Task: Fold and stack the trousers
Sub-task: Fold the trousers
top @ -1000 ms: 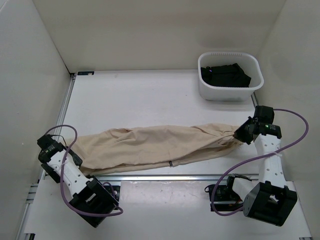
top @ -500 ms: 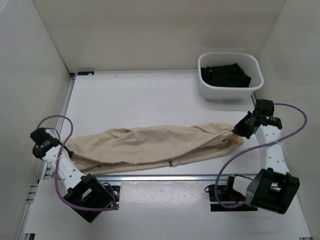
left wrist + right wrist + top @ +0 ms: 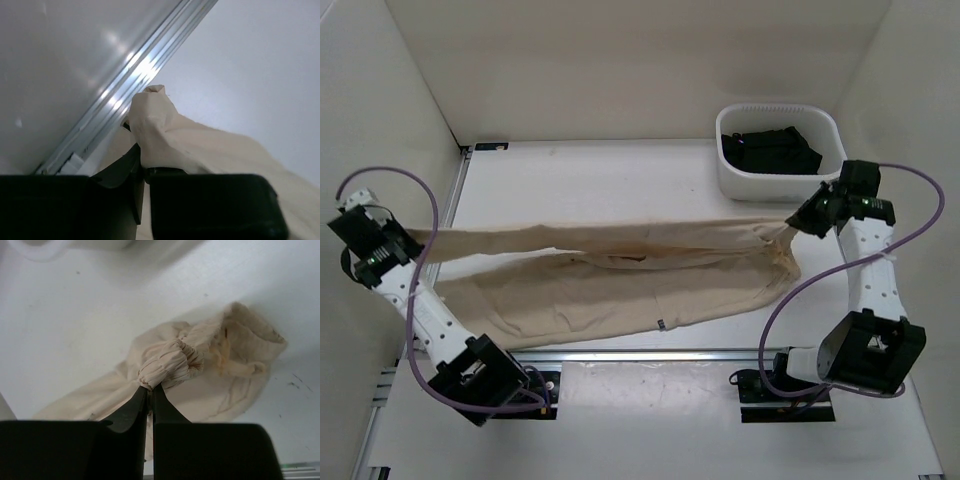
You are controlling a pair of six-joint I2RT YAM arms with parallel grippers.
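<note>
The beige trousers (image 3: 620,275) stretch across the table from left to right, their upper edge pulled taut between the two arms and the rest hanging down to the table. My left gripper (image 3: 408,241) is shut on the trousers' left end (image 3: 152,130), near the aluminium rail. My right gripper (image 3: 798,220) is shut on the gathered waistband (image 3: 167,365) at the right end. In the right wrist view the cloth (image 3: 225,375) drapes below the pinched band.
A white tub (image 3: 780,155) holding dark clothes (image 3: 768,150) stands at the back right, close to the right arm. An aluminium rail (image 3: 450,215) runs along the table's left side (image 3: 125,85) and another along the front edge (image 3: 660,352). White walls enclose the table.
The left gripper shut on the trousers' left end and rose back-left. The right gripper, still holding the waistband, also rose and moved back. The cloth lifted and spread wide.
</note>
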